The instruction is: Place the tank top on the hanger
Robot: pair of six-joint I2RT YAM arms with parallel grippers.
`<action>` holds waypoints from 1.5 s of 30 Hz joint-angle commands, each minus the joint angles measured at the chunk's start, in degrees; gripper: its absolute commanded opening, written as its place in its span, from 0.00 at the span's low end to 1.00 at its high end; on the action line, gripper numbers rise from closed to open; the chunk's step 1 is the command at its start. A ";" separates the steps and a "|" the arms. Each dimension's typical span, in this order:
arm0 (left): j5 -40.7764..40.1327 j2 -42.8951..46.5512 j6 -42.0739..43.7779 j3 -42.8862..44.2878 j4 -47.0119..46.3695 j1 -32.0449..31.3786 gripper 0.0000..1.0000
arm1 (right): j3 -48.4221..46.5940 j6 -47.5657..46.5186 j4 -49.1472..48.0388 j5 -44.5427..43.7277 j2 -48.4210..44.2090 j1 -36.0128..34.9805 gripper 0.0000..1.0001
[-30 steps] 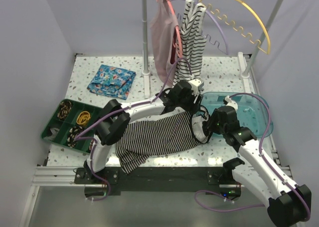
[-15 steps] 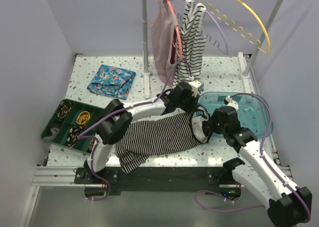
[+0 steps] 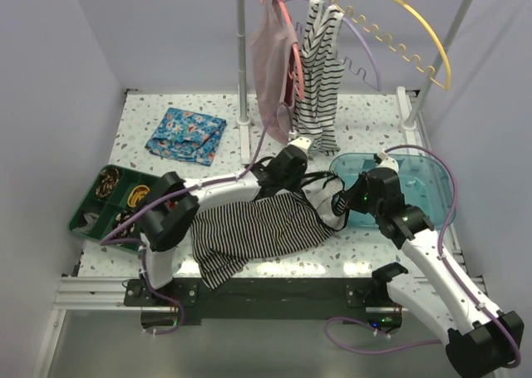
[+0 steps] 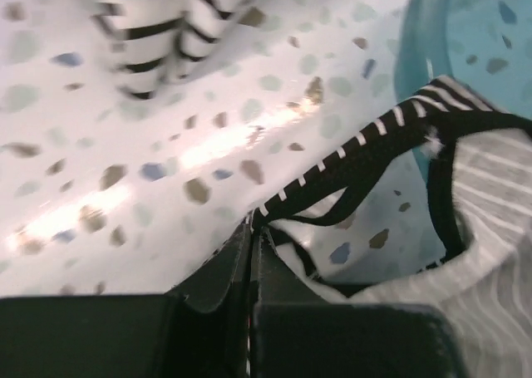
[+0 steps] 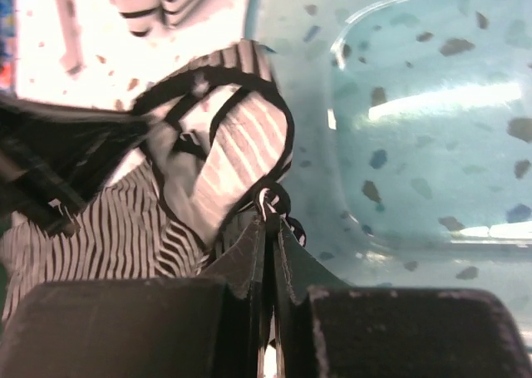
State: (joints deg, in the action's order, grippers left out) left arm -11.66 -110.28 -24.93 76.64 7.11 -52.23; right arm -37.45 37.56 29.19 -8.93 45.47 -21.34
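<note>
The tank top (image 3: 258,231), black with thin white stripes, lies spread on the table's near middle, its strap end raised toward the teal tray. My left gripper (image 3: 296,172) is shut on one dark strap; in the left wrist view the strap (image 4: 366,149) runs out from the closed left gripper (image 4: 252,223). My right gripper (image 3: 351,198) is shut on the other strap, and in the right wrist view the tank top (image 5: 241,141) bunches just above the right gripper (image 5: 270,214). The yellow hanger (image 3: 416,31) hangs bare on the rack at the back right.
A teal tray (image 3: 428,187) sits right of the grippers. A green organizer tray (image 3: 110,202) stands at the left edge, with a floral cloth (image 3: 187,135) behind it. A pink top (image 3: 270,58) and a bold-striped garment (image 3: 320,66) hang between the rack poles (image 3: 241,71).
Both grippers have closed onto the tank top's straps. The left gripper has shifted left, the right slightly back, pulling the strap end up off the table.
</note>
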 commanded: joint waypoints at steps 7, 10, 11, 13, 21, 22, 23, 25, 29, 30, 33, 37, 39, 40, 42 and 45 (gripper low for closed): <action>-20.50 36.43 -11.28 -17.75 2.46 6.96 0.00 | -16.06 -2.66 -5.11 2.87 10.42 -2.91 0.00; -23.58 42.42 -10.15 -14.09 5.27 7.23 0.00 | -24.57 -3.89 -3.79 0.67 13.22 -3.18 0.00; -24.28 44.17 -9.71 -12.58 5.89 7.23 0.00 | -26.95 -4.16 -3.53 0.23 14.11 -3.27 0.00; -26.91 45.41 -8.31 -7.68 7.65 7.23 0.00 | -35.55 -5.56 -2.04 -0.47 16.56 -3.18 0.00; -31.67 47.52 -1.71 6.67 8.97 7.23 0.00 | -63.42 -8.03 2.89 0.14 27.73 -3.27 0.00; -31.58 47.79 -0.92 7.55 9.06 7.23 0.00 | -64.14 -8.03 2.89 0.49 27.83 -3.18 0.00; -31.49 47.96 -0.91 7.47 9.23 7.23 0.00 | -64.15 -8.20 2.80 0.84 27.83 -3.18 0.00; -30.44 49.19 -2.57 4.94 10.63 7.23 0.00 | -60.13 -7.86 1.40 2.50 26.16 -3.27 0.00; -27.29 52.97 -7.58 -5.60 12.57 7.32 0.00 | -38.74 -4.26 -6.13 8.63 20.19 -3.27 0.00; -24.66 53.67 -9.68 -11.37 12.66 7.23 0.00 | -34.49 -2.25 -7.73 8.84 18.09 -3.53 0.00; -20.00 56.05 -15.21 -24.37 11.35 7.23 0.00 | -19.62 0.32 -13.09 9.11 16.06 -6.86 0.00; -13.40 56.67 -21.20 -39.00 6.08 7.23 0.00 | -8.62 1.99 -16.53 7.43 19.55 -13.36 0.02; -9.54 56.05 -22.88 -43.65 2.39 7.23 0.04 | -3.87 2.52 -18.64 7.70 20.09 -13.90 0.19; -8.83 55.88 -22.97 -44.47 1.68 7.23 0.09 | -2.73 2.26 -19.17 7.44 19.22 -13.90 0.27; -8.99 55.79 -22.89 -44.74 1.59 7.23 0.33 | -1.13 0.94 -18.56 5.69 17.12 -13.90 0.45; -11.27 56.92 -21.57 -43.42 2.46 7.23 0.61 | -3.50 -2.75 -15.84 4.01 12.28 -13.90 0.56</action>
State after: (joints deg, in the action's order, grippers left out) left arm -22.70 -55.92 -45.21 30.30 16.05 -45.04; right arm -37.32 38.11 17.61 -2.15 64.71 -35.27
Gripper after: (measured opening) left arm 0.451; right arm 0.507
